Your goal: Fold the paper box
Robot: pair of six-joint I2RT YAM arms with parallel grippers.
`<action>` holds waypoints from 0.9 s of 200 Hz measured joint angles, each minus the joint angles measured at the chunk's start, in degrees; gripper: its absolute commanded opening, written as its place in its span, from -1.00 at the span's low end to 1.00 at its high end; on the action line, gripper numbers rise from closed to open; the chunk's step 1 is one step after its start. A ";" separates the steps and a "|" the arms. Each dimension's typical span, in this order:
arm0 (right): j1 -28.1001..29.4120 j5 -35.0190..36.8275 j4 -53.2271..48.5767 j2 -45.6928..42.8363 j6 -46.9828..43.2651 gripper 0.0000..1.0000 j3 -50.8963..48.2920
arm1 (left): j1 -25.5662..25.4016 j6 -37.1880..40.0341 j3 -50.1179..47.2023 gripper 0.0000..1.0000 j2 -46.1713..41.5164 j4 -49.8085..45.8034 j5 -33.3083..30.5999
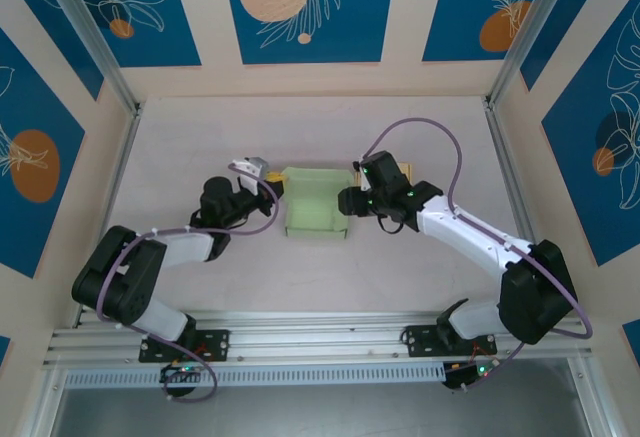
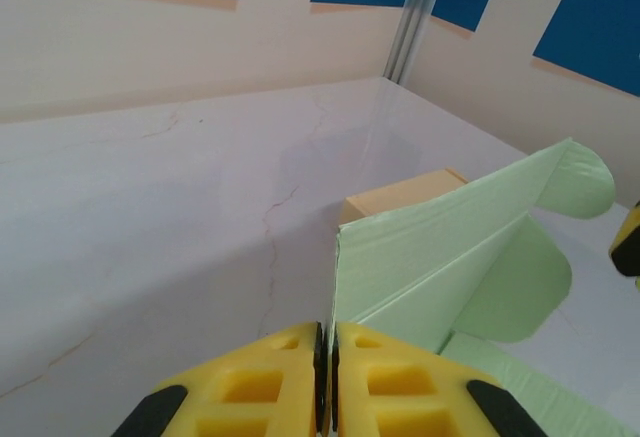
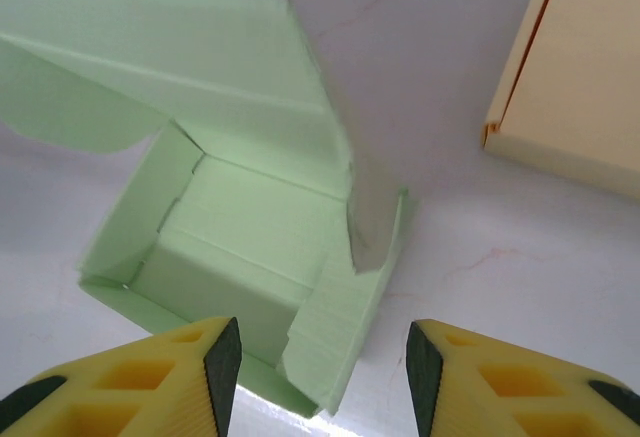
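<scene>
Closer, left tool (image 2: 326,335) seemingly on box (image 2: 450,247) edge.

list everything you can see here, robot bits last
paper box: one, pale green, partly folded and open on top, centre of the table
second box: one, tan, flat on the table just beyond the green one on its right
table: one, white with faint veins
wall panels: several, blue with orange discs and leaf prints, around the table
frame posts: two, silver, at the far corners
cables: two, purple, one along each arm
arms: two, black and white, reaching in from the near edge
left gripper: one, yellow fingers shut, at the green box's left wall
right gripper: one, yellow fingers open, above the green box's right side
</scene>
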 measured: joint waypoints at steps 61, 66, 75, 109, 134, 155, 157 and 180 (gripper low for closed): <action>2.08 3.76 0.09 7.41 5.88 -0.02 -1.97 | -0.52 0.66 -2.23 -0.76 -0.81 1.16 -2.03; 2.14 4.17 -0.02 8.41 6.14 -0.02 -1.77 | -0.52 0.68 -2.32 -0.77 -0.92 1.22 -2.03; 2.25 4.70 -0.20 9.84 6.38 -0.02 -1.25 | -0.52 0.87 -2.43 -0.77 -1.22 1.27 -2.05; 2.29 6.88 -0.20 14.03 6.10 -0.02 1.97 | -0.55 1.55 -2.49 -0.78 -2.03 0.50 -2.05; 1.99 7.74 0.42 15.41 4.72 -0.02 3.06 | -0.55 2.36 -1.90 -0.80 -2.49 -1.40 -2.03; 1.46 8.31 1.88 16.76 2.67 -0.02 3.15 | -0.55 2.58 -0.61 -0.83 -2.56 -3.39 -2.03; 1.38 8.33 2.03 16.87 2.45 -0.03 3.17 | -0.55 2.58 -0.52 -0.83 -2.58 -3.54 -2.03; 0.59 9.92 3.41 19.91 -0.35 -0.18 4.22 | -0.55 2.71 0.33 -0.84 -3.19 -5.95 -2.03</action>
